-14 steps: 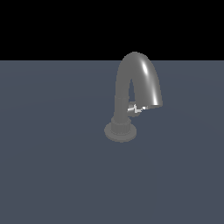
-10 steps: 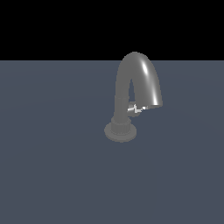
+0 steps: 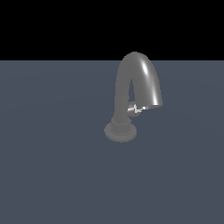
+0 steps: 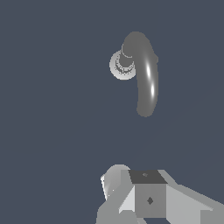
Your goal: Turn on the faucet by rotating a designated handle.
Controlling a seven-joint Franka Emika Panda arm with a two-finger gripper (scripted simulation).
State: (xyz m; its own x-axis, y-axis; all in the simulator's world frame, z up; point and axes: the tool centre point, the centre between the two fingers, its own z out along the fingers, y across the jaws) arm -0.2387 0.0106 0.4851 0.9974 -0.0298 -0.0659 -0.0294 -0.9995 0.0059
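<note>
gripper (image 4: 131,205) cut off by wrist view's edge, jaws unreadable, handle (image 3: 135,109) tiny, partly behind faucet (image 3: 133,94) spout

Both pictures are dim but sharp, with no shadows. A bright shine streaks the faucet (image 3: 148,83) spout.

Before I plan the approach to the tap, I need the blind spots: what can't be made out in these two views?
- The handle: in the exterior view small, its shape unclear; in the wrist view hidden under the arched spout of the faucet.
- The gripper: outside the exterior view; in the wrist view cut off by the frame edge, so open or shut cannot be told.
</note>
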